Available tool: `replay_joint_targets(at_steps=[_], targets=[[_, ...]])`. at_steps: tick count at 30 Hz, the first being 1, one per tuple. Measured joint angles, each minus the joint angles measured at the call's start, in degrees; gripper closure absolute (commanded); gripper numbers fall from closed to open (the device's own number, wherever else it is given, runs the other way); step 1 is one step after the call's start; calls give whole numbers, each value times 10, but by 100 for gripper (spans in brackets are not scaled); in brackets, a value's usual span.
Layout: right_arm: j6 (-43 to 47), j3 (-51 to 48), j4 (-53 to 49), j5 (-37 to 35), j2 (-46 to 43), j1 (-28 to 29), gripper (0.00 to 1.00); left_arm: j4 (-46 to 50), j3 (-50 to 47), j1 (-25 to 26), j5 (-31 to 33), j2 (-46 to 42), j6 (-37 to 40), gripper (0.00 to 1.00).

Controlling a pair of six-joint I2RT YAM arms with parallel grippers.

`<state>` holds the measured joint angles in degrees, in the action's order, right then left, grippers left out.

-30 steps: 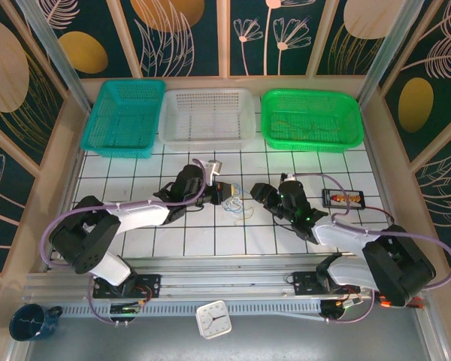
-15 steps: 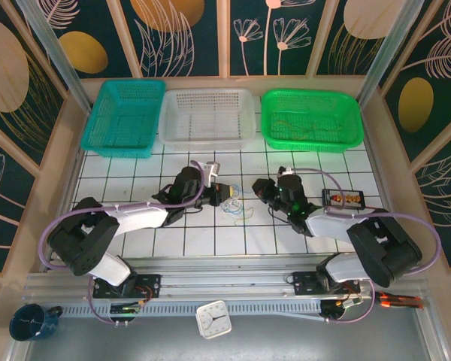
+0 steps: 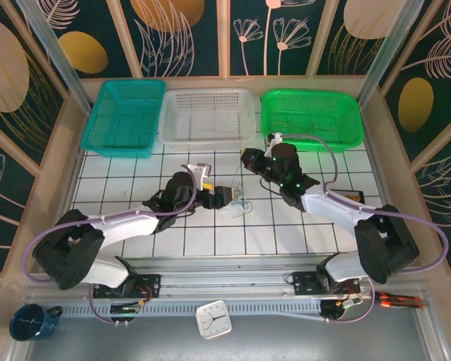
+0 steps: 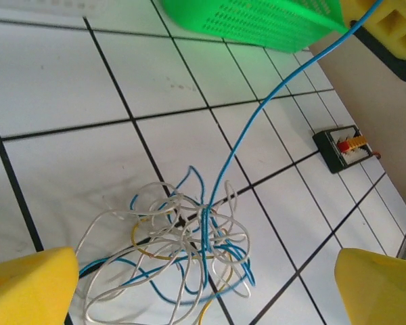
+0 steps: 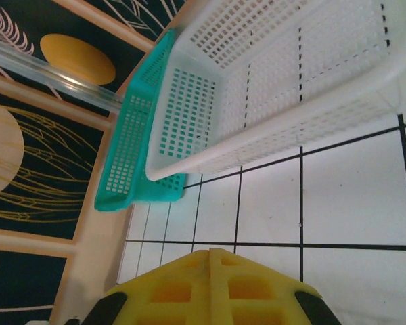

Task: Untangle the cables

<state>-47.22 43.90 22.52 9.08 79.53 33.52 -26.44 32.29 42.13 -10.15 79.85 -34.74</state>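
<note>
Overhead camera sits high behind the two arm bases, tipped down across the whole desk (image 3: 210,241) to the teal basket (image 3: 120,147), white basket (image 3: 207,141) and green basket (image 3: 331,143) along the far edge. Left wrist camera rides low and close, peering past the left hand (image 4: 203,288) onto the cables (image 4: 204,223), angled toward that green basket's near wall. Right wrist camera is rolled sideways, right hand (image 5: 211,271) at the bottom of its frame, looking across the tiles at the white and teal baskets. All three views share the tiled desk
</note>
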Motion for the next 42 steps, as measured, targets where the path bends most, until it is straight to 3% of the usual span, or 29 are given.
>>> replay_joint_targets(at_steps=[8, 14, 29, 42], targets=[[41, 55, -68, 11, 9, 29, 100, 1, 3, 0, 14, -3, 47, 2], [55, 104, -96, 10, 9, 69, 100, -6, 26, 0, 1, 37, 56, 8], [57, 159, -115, 1, -7, 92, 100, -76, 17, 0, -11, 96, 62, 59], [19, 239, -104, 31, -31, 68, 100, -125, -24, 0, -12, 137, 62, 62]])
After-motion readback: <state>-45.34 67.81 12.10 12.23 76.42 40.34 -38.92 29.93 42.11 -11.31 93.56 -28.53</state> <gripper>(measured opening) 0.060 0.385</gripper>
